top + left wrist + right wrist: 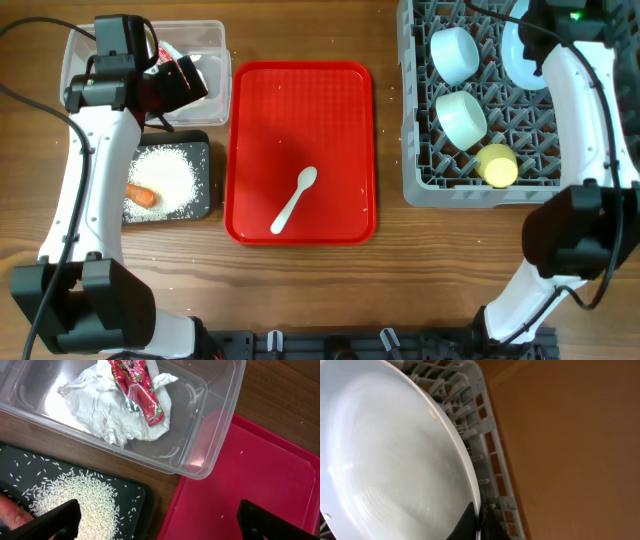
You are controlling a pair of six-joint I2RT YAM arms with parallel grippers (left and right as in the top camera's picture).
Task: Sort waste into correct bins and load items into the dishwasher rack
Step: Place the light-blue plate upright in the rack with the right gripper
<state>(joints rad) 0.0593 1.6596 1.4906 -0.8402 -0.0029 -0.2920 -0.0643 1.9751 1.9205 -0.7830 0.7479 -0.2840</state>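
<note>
Over at the large square grey plastic dishwasher rack (412,150), the right gripper (477,517) has its fingers pinched on the rim of the pale blue round plate (390,460), which it holds tilted over the rack. So this looks like the plate-loading step. Two pale teal bowls (453,52) and a small yellow cup (497,165) already sit among the pegs.

The left gripper (160,520) hangs with its jaws wide apart and empty, above the clear plastic tub (210,435). That tub holds the crumpled white napkin (105,415) and the red shiny snack wrapper (140,390). The shallow black tray (20,460) carries the white rice grains (85,495) and the orange carrot (144,196).

The waste looks sorted, which leaves one item out — the white plastic spoon (295,200), alone on the flat red tray (260,100). The next move calls for the plate to settle between pegs before the right gripper lets go. Then comes a low, careful pinch on that thin spoon handle.
</note>
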